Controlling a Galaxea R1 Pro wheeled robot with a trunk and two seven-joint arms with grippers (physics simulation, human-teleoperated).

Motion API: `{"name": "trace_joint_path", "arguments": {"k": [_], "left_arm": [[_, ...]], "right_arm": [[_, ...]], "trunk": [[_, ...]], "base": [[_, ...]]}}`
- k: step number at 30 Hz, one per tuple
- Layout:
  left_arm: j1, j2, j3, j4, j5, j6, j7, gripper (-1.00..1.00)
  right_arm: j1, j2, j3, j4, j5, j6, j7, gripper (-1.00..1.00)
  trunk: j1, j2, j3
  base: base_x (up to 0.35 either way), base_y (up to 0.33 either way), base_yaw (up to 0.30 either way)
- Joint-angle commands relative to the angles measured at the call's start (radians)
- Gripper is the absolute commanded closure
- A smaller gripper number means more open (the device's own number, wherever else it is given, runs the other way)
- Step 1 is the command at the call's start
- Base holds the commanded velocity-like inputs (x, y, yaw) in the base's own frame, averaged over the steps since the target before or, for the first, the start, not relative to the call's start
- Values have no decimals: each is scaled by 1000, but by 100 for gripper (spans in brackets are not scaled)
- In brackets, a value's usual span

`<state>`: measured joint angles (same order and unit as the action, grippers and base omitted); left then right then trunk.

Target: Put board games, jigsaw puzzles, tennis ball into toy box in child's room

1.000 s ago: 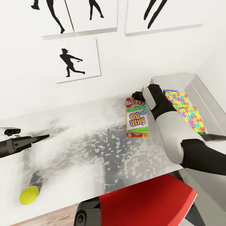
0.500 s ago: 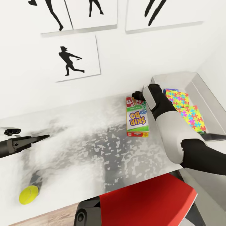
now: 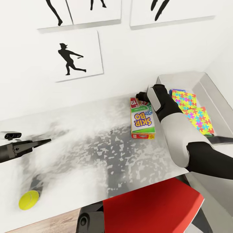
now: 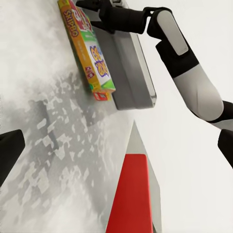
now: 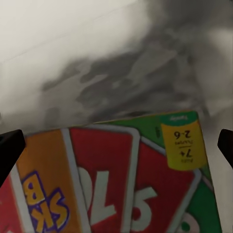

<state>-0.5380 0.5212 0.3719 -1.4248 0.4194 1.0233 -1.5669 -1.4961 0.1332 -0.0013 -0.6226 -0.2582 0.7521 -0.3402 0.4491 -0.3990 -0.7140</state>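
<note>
My right gripper [image 3: 139,96] is out over the far end of the Skip-Bo board game [image 3: 141,119], w/ my forearm crossing above the box's right edge. In the right wrist view my two fingertips [image 5: 10,150] sit at opposite edges of the pic, spread wide, nothing between them but the game's card art below. So: open, not holding anything; can't tell if the tips touch the box or hang just above it.

The game lies flat on the table [image 3: 84,152], long side running away from me, just beside the toy box [image 3: 212,97] which is to the right of my right hand. From the left wrist view the game [image 4: 90,51] looks pressed right up against the toy box's wall [image 4: 131,63]. Inside the box, 2 jigsaw puzzles [image 3: 192,110] lie side by side, bright multi-colour piece pattern.

My left gripper [image 3: 43,141] hangs over the table's left part, well apart from the game. Fingers are spread wide in the left wrist view. Tennis ball [image 3: 28,200] sits nearer me than that hand, close to the table's front edge.

Red chair [image 3: 152,207] is tucked under the front edge, betw. my arms.
</note>
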Motion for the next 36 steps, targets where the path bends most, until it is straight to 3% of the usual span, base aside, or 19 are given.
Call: {"name": "trace_joint_path", "arguments": {"k": [1, 14, 36], "left_arm": [[0, 0, -1, 0, -1, 11, -4, -100], [0, 0, -2, 0, 0, 11, -4, -100], [0, 0, -1, 0, 0, 12, -4, -100]], "right_arm": [[0, 0, 0, 2, -9, 5, -8, -100], [-2, 0, 0, -59, -9, 65, -11, -100], [-21, -1, 0, -88, -9, 74, -13, -100]], "trunk": [[1, -1, -3], [1, -1, -16], [1, -1, -16]], "base": [[0, 0, 0], [0, 0, 0], [0, 0, 0]]}}
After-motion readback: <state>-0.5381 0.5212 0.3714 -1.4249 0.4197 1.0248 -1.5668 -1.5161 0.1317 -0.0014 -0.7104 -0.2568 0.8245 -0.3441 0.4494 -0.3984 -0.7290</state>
